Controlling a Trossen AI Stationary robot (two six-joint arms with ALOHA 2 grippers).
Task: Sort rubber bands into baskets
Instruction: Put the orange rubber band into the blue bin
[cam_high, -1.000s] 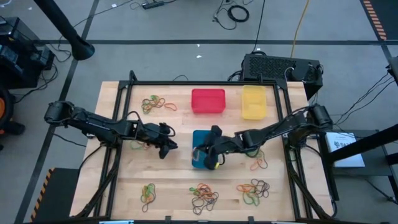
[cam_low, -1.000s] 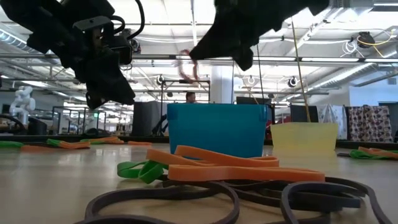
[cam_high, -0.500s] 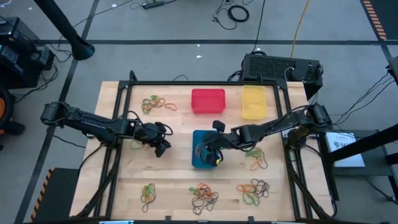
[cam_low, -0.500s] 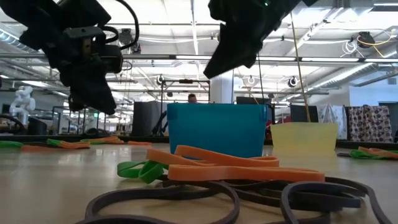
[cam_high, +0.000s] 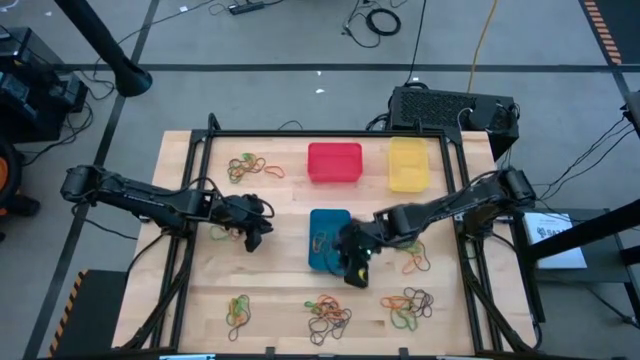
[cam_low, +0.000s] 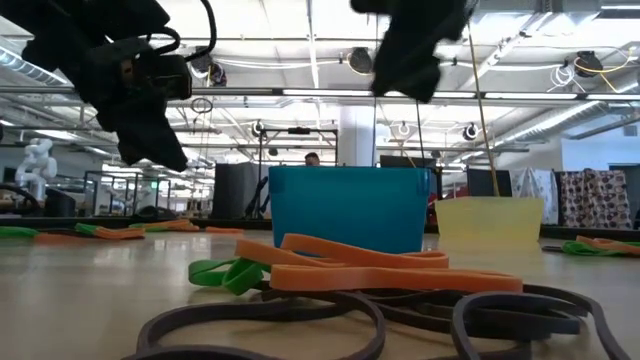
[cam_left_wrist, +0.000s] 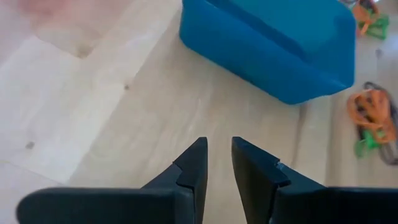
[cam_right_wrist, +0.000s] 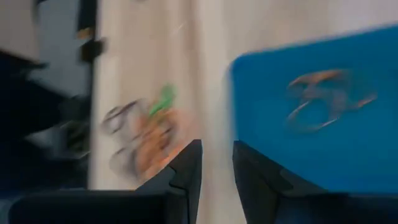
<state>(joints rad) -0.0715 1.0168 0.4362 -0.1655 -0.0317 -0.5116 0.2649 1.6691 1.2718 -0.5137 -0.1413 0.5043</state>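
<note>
With both arms off the wood and nothing gripped, notes on risk from here:

Right gripper (cam_high: 352, 272): hangs at the near right corner of the blue basket (cam_high: 326, 225); fingers (cam_right_wrist: 186, 171) parted by a narrow gap, nothing between them.
Left gripper (cam_high: 255, 232): left of the blue basket, well apart from it, above bare table (cam_left_wrist: 93, 124); fingers (cam_left_wrist: 194, 163) slightly parted, empty.
Blue basket contents: a few orange bands (cam_right_wrist: 323, 96) on its floor.
Red basket (cam_high: 334, 162), yellow basket (cam_high: 408, 163): side by side at the far edge; contents too small to tell.
Rubber bands: loose heaps along the near edge (cam_high: 328, 314), near right (cam_high: 408, 303), near left (cam_high: 238, 312), far left (cam_high: 251, 166), one partly under the right arm (cam_high: 413, 260).
Risk, tangles: near heaps mix orange, green and dark loops; one pinch could likely lift several colours and drop them in the wrong tub.
Risk, basket: right gripper sits close to the blue tub's wall; a low sweep might shove or tip it.
Risk, grip: thin flat bands may slip a shallow pinch.
</note>
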